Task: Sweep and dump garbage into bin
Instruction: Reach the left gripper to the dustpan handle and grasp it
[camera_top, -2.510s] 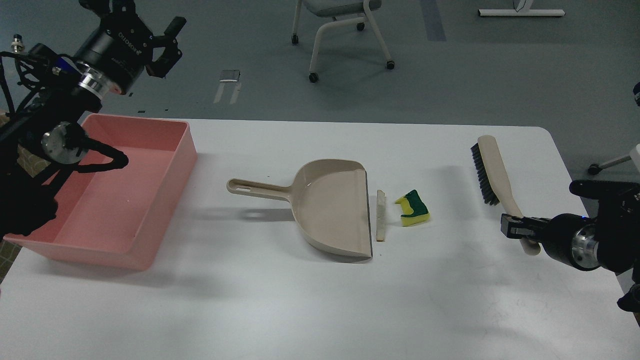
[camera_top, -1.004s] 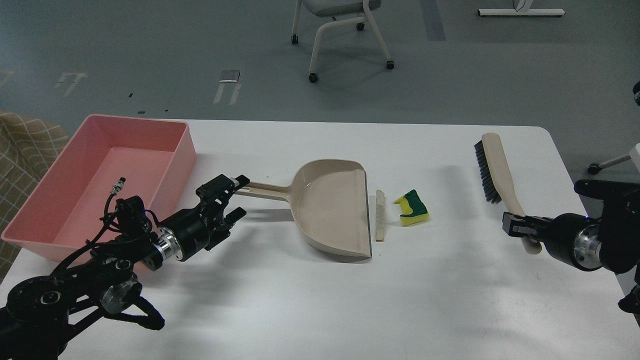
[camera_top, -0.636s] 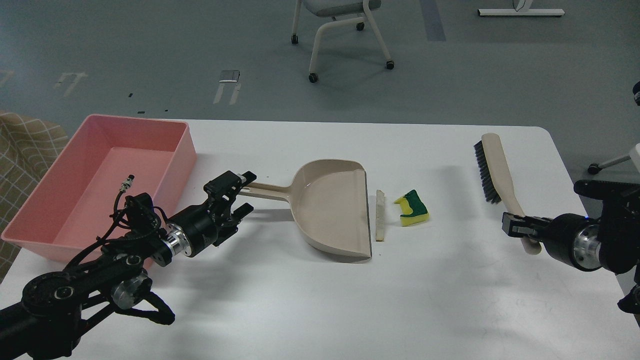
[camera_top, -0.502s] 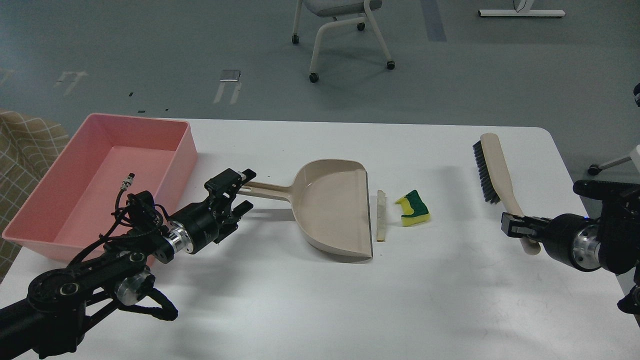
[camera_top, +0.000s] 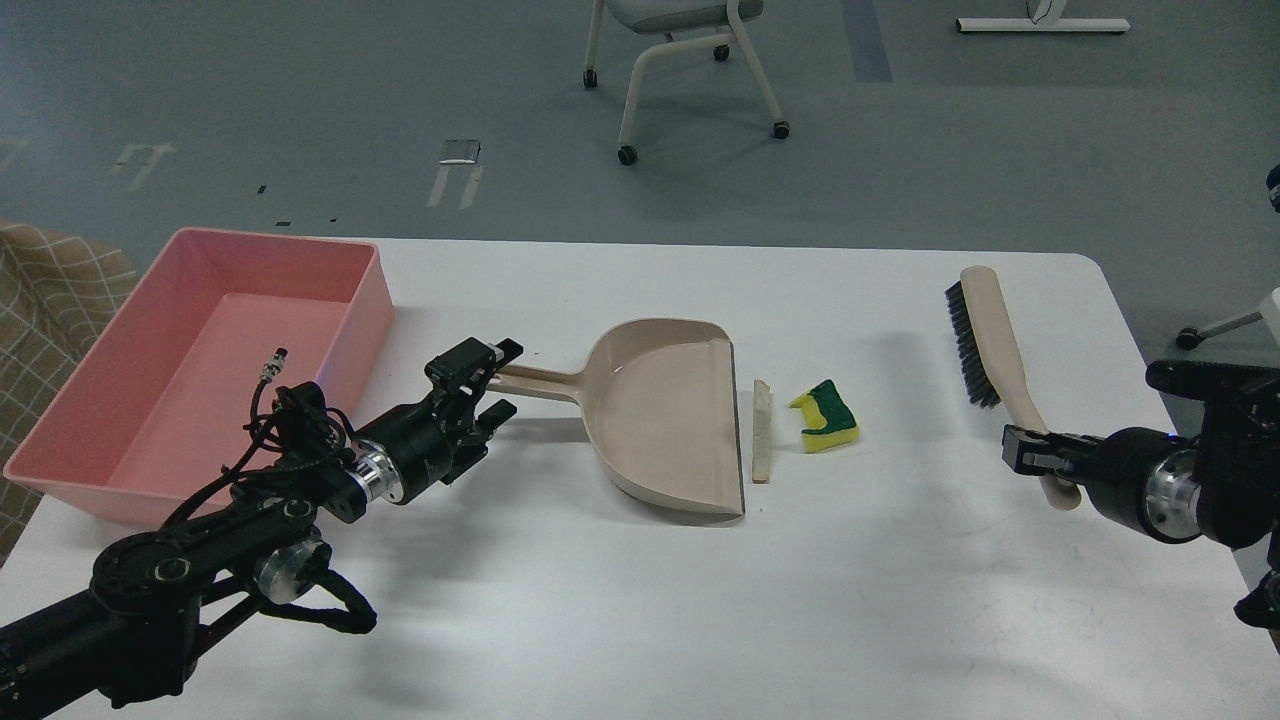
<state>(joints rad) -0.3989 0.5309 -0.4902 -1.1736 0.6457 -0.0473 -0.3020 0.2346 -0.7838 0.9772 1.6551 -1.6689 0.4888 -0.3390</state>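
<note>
The garbage lies mid-table: a yellow sponge chunk with a green layer (camera_top: 826, 417) and a thin off-white foam strip (camera_top: 762, 429) right next to the beige dustpan's (camera_top: 665, 415) open lip. The pink bin (camera_top: 205, 365) stands at the table's left. My left gripper (camera_top: 492, 378) is open with its fingers on either side of the end of the dustpan handle (camera_top: 535, 380). My right gripper (camera_top: 1030, 452) is shut on the handle of the beige brush (camera_top: 985, 335), which it holds above the table's right with its bristles facing left.
The white table (camera_top: 640, 600) has its front half bare. An office chair (camera_top: 680, 60) stands on the floor behind the table. A checked cloth (camera_top: 40, 300) shows at the left edge.
My left arm came down from above the bin and moved right along the table until its open fingers reached the dustpan handle. The right gripper and the brush stayed almost still.
</note>
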